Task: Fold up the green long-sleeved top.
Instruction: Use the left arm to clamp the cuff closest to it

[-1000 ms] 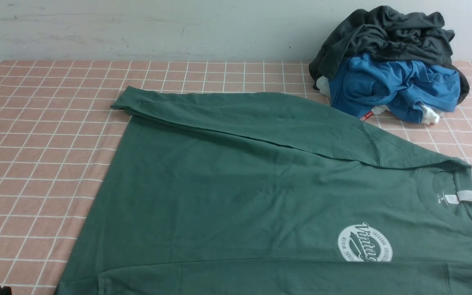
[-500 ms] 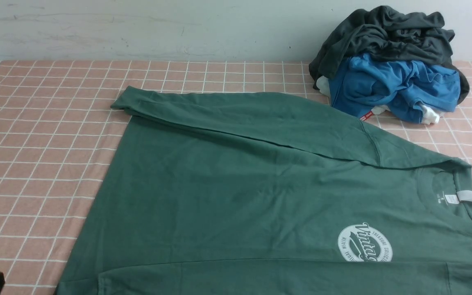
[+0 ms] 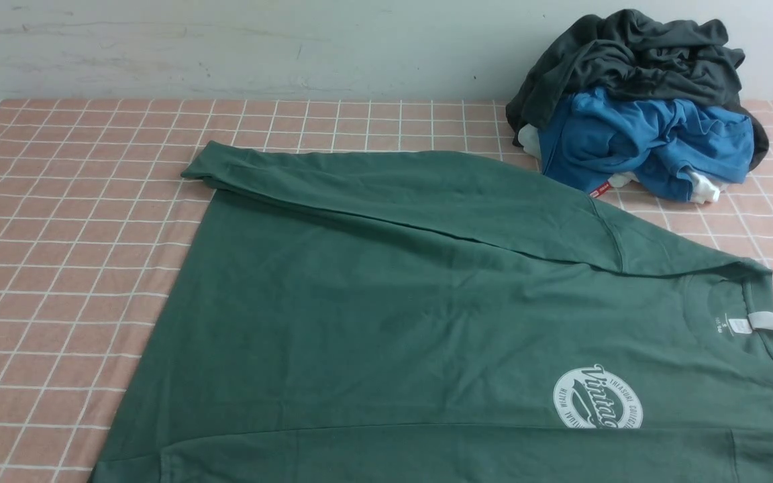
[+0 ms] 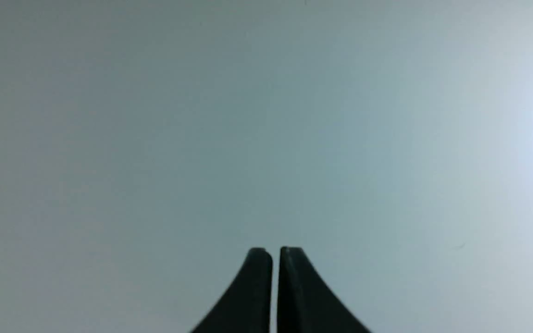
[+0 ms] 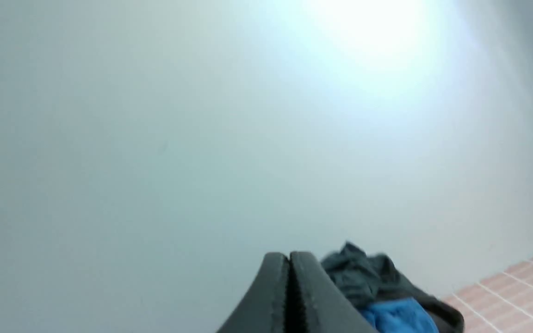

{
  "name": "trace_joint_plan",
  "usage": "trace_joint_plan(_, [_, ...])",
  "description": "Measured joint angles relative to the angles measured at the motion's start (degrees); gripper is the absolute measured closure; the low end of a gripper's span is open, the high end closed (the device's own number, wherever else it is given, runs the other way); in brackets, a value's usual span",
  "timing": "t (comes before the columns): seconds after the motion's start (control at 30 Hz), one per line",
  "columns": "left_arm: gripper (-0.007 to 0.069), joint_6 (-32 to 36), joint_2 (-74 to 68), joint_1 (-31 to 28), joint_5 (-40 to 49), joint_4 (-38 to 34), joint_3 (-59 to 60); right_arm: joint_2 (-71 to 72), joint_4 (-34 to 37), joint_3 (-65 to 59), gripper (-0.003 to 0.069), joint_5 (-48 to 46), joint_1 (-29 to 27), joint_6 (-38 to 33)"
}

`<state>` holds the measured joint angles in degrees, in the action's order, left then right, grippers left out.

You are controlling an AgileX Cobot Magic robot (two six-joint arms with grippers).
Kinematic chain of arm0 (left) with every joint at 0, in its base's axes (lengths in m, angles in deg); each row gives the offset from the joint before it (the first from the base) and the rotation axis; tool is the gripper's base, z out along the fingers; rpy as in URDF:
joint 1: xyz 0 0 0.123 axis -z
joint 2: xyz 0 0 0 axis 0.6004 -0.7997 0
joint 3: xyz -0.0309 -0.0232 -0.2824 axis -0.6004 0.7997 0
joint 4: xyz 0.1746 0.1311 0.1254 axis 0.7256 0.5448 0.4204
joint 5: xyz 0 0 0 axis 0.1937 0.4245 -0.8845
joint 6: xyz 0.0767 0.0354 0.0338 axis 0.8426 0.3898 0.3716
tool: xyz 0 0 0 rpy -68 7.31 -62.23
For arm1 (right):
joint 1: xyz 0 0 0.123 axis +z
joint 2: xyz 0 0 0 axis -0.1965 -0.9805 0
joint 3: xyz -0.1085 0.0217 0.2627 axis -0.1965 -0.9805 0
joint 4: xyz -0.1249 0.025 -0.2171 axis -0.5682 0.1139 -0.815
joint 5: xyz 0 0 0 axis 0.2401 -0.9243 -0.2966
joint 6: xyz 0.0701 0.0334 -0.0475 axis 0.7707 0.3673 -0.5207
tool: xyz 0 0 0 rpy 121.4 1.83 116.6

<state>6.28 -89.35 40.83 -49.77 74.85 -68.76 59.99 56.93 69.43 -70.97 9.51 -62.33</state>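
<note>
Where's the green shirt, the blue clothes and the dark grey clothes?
green long-sleeved top (image 3: 386,315): front view, middle of its flat body.
blue garment (image 3: 635,137): front view, its crumpled middle.
dark grey garment (image 3: 628,57): front view, its upper folds.

Lower right of frame, on green long-sleeved top (image 3: 386,322): round white chest logo (image 3: 598,397) reads "Vintage", ring words "WEALTH", "TREASURE". The neck label (image 3: 737,325) print is too small to read.

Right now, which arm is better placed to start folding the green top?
Probably the right: its wrist view shows the clothes pile near the collar end of the green top; the left's shows only wall. Both jaws are shut.
</note>
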Motion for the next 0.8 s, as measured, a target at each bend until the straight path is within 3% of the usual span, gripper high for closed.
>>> trace_joint_plan(0.13, [0.0615, -6.9, -1.1, 0.0, 9.7, -0.3, -6.6, 0.0, 4.0, 0.0, 0.0669, 7.0, 0.0, 1.4])
trace_joint_plan(0.17, [0.0615, -7.6, -3.7, 0.0, 18.1, -0.3, -12.6, 0.0, 4.0, 0.0, 0.0669, 9.4, 0.0, 1.9])
trace_joint_plan(0.2, [0.0615, -7.5, -4.6, 0.0, 20.2, -0.3, -14.2, 0.0, 3.8, 0.0, 0.0669, 9.5, 0.0, 2.0])
trace_joint_plan(0.27, [0.0615, -5.0, -11.7, 0.0, 32.3, 0.6, -23.1, -0.3, -1.7, 2.7, 0.0669, 6.3, 0.0, 2.1])
trace_joint_plan(0.33, [0.0615, -2.8, -15.8, 0.0, 36.8, 1.2, -26.7, -1.5, -7.9, 6.1, 0.0669, 2.4, 0.0, 2.1])
trace_joint_plan(0.43, [0.0615, 0.9, -30.2, 0.0, 48.5, 1.8, -33.8, -10.8, -24.1, 16.4, 0.0669, -10.7, 0.0, 4.0])
trace_joint_plan(0.5, [0.0615, 1.6, -37.0, 0.1, 54.8, 1.8, -35.5, -16.8, -29.1, 20.5, 0.0669, -18.1, 0.0, 5.7])
trace_joint_plan(0.67, [0.0613, 3.1, -52.2, 1.6, 67.4, 1.6, -36.5, -31.0, -34.0, 24.1, 0.0669, -25.9, 0.0, 8.8])
trace_joint_plan(0.8, [0.0582, 3.1, -62.8, 1.9, 71.9, -0.2, -36.5, -41.5, -34.6, 24.3, 0.0669, -26.6, 0.0, 9.4])
